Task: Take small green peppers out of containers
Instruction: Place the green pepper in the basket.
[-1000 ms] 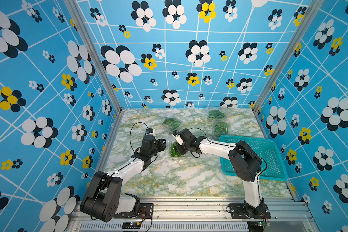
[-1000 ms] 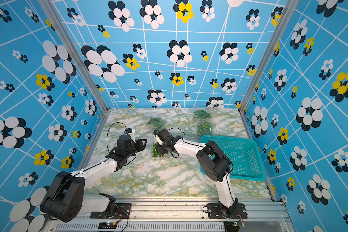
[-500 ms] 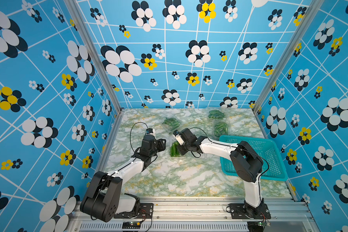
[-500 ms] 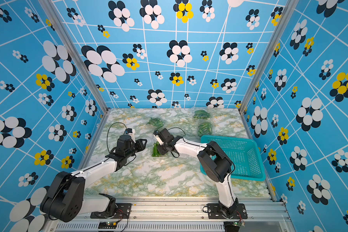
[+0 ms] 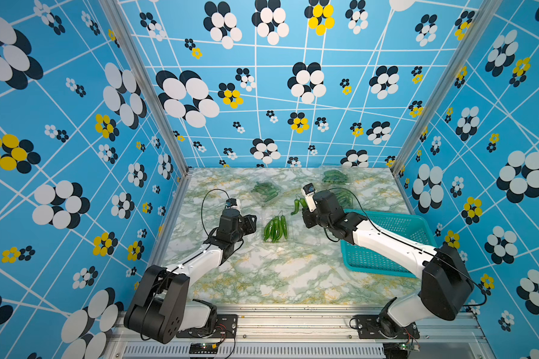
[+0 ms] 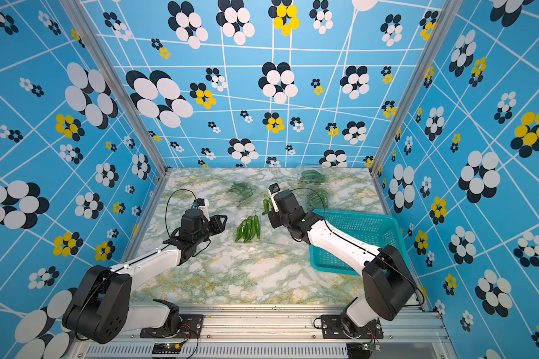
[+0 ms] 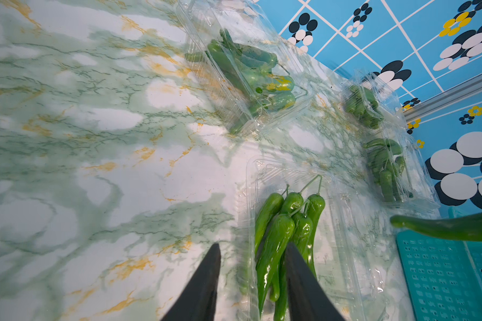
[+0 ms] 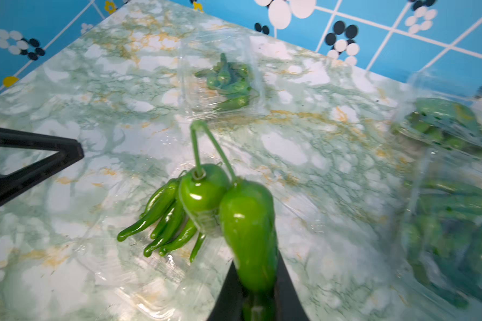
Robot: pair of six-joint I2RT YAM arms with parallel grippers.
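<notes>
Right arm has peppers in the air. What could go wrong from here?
1. The right gripper pinches only one pepper; the second pepper hangs from it by joined stems and could drop before the teal basket.
2. The left gripper hovers open over the open container rim; the thin box may slide if bumped.

From my console I see a booth papered in bright blue, crossed by white lines and dotted with white, black and yellow flowers: back wall (image 5: 262, 93) at 12 o'clock, side walls (image 5: 59, 161) at 9 and 3. Aluminium posts (image 5: 143, 87) stand at 11 and 1. The tabletop (image 5: 262, 279) is white marble veined green and yellow, evenly lit. A metal rail (image 5: 293, 320) runs at 6.
</notes>
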